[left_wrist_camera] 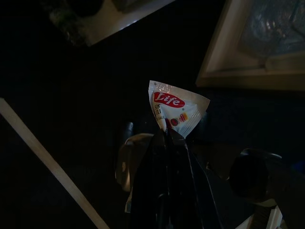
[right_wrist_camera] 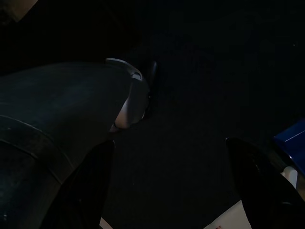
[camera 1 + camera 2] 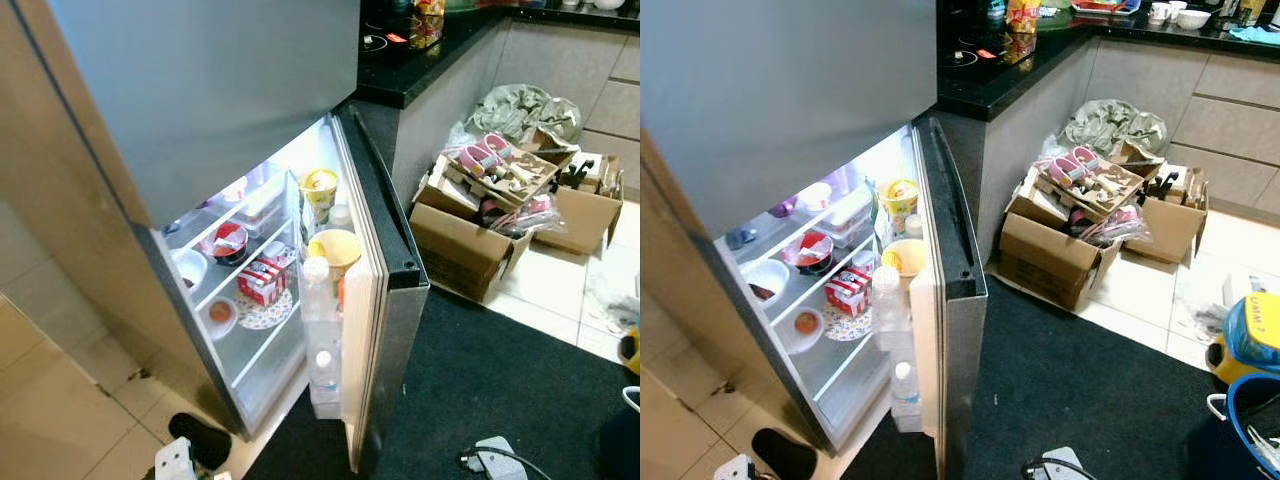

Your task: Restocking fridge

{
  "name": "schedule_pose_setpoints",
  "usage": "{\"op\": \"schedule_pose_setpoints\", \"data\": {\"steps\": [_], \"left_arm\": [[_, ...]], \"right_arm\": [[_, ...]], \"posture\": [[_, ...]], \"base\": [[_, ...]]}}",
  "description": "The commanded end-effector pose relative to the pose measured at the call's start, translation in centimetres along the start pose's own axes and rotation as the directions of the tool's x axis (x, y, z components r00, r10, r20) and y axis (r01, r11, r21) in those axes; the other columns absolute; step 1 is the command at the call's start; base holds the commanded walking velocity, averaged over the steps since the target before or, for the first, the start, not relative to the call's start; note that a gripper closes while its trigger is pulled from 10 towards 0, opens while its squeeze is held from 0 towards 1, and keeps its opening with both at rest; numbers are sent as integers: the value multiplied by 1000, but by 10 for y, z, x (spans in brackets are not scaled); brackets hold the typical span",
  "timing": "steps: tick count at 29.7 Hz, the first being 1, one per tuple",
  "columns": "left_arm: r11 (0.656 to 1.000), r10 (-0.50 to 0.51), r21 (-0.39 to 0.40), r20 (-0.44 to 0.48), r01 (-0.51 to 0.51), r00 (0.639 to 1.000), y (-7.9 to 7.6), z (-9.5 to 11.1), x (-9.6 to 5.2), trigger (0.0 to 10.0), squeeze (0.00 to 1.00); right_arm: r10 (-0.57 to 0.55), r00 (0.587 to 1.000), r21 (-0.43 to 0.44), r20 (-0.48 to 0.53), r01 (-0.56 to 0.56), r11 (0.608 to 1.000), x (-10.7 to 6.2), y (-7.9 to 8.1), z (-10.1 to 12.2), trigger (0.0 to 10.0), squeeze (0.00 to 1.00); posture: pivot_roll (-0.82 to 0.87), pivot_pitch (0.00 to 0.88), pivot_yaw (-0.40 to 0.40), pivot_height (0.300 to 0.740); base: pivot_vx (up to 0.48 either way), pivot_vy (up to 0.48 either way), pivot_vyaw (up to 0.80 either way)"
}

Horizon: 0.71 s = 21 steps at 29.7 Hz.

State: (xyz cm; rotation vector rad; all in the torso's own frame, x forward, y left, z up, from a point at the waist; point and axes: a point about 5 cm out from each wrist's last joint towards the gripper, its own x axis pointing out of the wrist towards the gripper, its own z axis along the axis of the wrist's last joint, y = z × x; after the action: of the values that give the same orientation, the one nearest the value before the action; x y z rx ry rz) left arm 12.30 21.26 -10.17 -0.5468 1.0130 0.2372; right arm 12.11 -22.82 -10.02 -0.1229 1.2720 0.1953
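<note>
Between left gripper (image 1: 167, 136) tips, "Life" sachet (image 1: 177, 108)

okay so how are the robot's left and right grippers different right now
The left gripper is shut, pinching a small white sachet with a red "Life" label; the right gripper holds nothing. The left gripper's fingers meet at the sachet, while the right gripper's fingers stand wide apart. Both have black fingers and hang over dark flooring.

Fridge shelves (image 3: 262, 255) with bowls (image 3: 188, 268)
</note>
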Motion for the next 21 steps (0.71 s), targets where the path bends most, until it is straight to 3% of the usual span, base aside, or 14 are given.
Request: {"op": "schedule_pose_setpoints", "data": {"steps": [1,21], "left_arm": [[1000,0,-2,-17,0,1000,-2,-6,0,10000,0],[1000,-9,8,-24,9,1000,-4,-7,1,10000,0]], "right_arm": [[3,1000,8,28,-3,1000,0,1,5,10000,0],[15,999,3,43,-15,1000,0,1,9,10000,0]], "posture": [[-39,0,25,740],[-37,0,20,740]], "base": [[-319,0,0],[-367,0,0]]}}
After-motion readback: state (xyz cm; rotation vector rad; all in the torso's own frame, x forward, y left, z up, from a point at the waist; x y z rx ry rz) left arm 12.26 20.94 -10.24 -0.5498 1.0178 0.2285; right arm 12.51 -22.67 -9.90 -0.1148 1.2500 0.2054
